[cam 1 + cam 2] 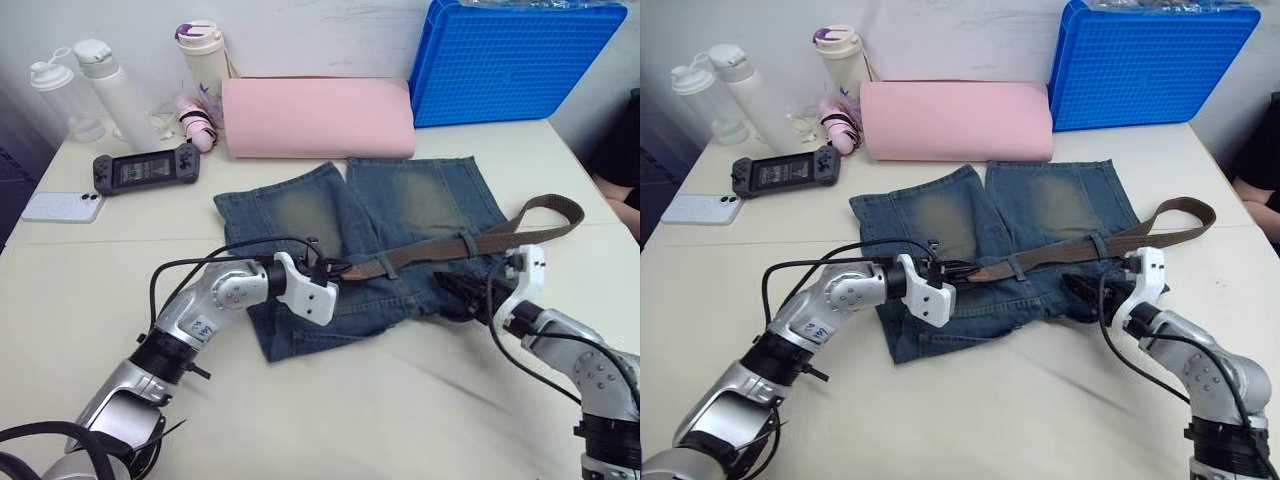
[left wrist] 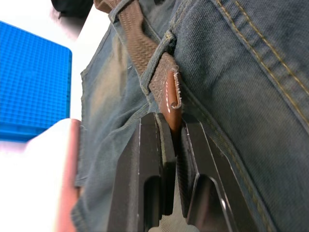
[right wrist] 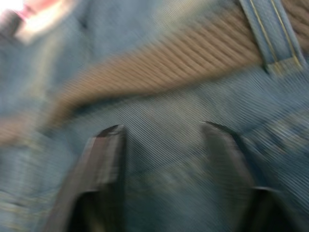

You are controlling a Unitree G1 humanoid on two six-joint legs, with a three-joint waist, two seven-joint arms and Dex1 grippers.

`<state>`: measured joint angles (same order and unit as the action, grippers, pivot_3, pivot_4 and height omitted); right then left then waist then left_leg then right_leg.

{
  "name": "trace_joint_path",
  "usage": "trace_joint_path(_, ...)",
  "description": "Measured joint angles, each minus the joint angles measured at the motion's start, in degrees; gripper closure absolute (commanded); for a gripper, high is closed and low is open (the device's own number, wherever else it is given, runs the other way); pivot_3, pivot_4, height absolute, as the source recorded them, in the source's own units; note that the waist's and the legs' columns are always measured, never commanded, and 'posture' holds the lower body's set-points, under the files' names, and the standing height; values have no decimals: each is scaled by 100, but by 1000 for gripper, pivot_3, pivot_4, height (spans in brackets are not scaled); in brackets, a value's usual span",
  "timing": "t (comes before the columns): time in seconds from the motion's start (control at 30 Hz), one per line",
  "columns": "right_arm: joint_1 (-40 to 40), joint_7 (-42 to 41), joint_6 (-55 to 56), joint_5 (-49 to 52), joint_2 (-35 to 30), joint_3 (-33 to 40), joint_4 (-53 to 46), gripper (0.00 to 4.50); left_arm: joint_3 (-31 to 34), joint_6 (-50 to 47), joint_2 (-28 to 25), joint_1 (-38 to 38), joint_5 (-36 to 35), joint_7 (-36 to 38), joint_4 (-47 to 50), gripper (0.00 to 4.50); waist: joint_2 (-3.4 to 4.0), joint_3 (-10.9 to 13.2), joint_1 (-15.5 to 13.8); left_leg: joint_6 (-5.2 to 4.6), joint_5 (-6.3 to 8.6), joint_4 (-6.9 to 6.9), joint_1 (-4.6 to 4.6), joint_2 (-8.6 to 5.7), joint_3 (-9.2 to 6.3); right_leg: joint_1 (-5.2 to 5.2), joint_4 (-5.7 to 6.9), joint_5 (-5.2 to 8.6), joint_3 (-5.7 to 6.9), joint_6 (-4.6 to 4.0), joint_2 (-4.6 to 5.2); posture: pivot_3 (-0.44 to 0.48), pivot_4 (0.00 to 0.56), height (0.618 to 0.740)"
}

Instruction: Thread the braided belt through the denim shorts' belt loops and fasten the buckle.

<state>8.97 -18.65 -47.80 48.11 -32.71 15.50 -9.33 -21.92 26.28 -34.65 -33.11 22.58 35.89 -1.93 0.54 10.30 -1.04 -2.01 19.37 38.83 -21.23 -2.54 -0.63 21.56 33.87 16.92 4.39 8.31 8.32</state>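
The robot's left gripper [image 2: 175,145] pinched the leather tip of the braided belt [image 1: 440,248] between its two black fingers [image 2: 149,164], which stood nearly together around the brown end over the waistband of the denim shorts [image 1: 300,215]. On the other side, the right gripper [image 3: 161,140] rested against the blue cloth with its fingers [image 3: 104,150] spread well apart and nothing between them, the woven strap running just beyond their tips and under one of the belt loops [image 3: 270,36]. The shorts lay flat on the cream table [image 1: 400,410], waistband toward the robot and legs pointing away. The strap crossed the waistband from the left gripper toward the robot's right, passed under a loop [image 1: 466,243], then curved in a bend past the shorts' edge onto the bare tabletop. Whether the buckle lay at that far end could not be told. Beyond the shorts sat a pink foam roll [image 1: 318,117] and a blue crate [image 1: 510,60]; to the far left stood a clear bottle, a white bottle, a tumbler [image 1: 200,60], a handheld game console [image 1: 145,170] and a phone [image 1: 62,206].
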Motion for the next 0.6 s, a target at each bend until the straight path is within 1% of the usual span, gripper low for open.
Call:
trace_joint_path(0.03, 37, -22, 57, -131, -3, -48, 73, 4102, 74, 11, -120, 44, -12, 28, 21, 4500, -6, -3, 3, 0, 0, 3, 1, 2, 2, 0, 0, 0, 0, 0, -1, 0, 150, 740)
trace_joint_path(0.07, 105, -41, 84, -272, -4, -102, 172, 4454, 175, -7, -273, 133, -89, 83, 59, 4500, -12, -7, 6, 0, 0, 5, 3, 2, 1, -2, 1, 0, 0, 0, -1, 0, 150, 740)
trace_joint_path(0.1, 120, -58, 104, -327, -5, -131, 204, 4454, 250, -15, -351, 191, -137, 120, 67, 4500, -14, -8, 5, 0, 0, 6, 4, 3, 0, -5, 1, 0, 0, 0, 0, 0, 150, 740)
trace_joint_path(0.23, 282, -157, 120, -508, 29, -183, 383, 4454, 653, -125, -892, 636, -729, 506, 96, 4500, -38, -22, 25, 6, 3, 6, 6, 10, -9, -6, 0, 0, 3, -2, 1, 0, 150, 740)
trace_joint_path(0.33, 380, -257, 125, -623, 62, -233, 508, 4454, 827, -21, -1225, 812, -811, 634, 11, 4500, -50, -30, 24, 6, 4, 6, 6, 8, -11, -7, -1, -1, 3, -4, 4, 0, 150, 740)
trace_joint_path(0.43, 427, -377, 142, -724, 64, -275, 551, 4454, 998, 3, -1295, 869, -818, 604, -125, 4500, -53, -31, 23, 7, 6, 6, 6, 9, -13, -7, -1, -1, 3, -5, 6, 0, 150, 740)
trace_joint_path(0.5, 443, -519, 173, -788, 65, -292, 538, 4500, 1029, -16, -1279, 870, -874, 593, -135, 3643, -53, -32, 40, 9, 9, 3, 6, 11, -12, -5, -1, -1, 1, -6, 9, 0, 150, 740)
trace_joint_path(0.53, 440, -579, 186, -801, 65, -292, 535, 4500, 1053, -72, -1252, 873, -940, 612, -138, 3354, -53, -31, 47, 10, 9, 0, 5, 12, -12, -2, -1, 0, 1, -7, 10, 0, 150, 740)
trace_joint_path(0.57, 425, -668, 213, -824, 60, -300, 507, 4500, 1095, -239, -1211, 903, -1136, 699, -143, 2922, -53, -31, 60, 12, 10, -6, 5, 16, -12, 1, -1, 1, 2, -9, 10, 0, 150, 740)
trace_joint_path(0.6, 375, -825, 266, -856, -9, -313, 435, 3986, 1163, -426, -1183, 969, -1390, 843, -143, 2360, -49, -29, 78, 12, 10, -13, 3, 17, -13, 6, -1, 2, 4, -11, 10, 0, 150, 740)
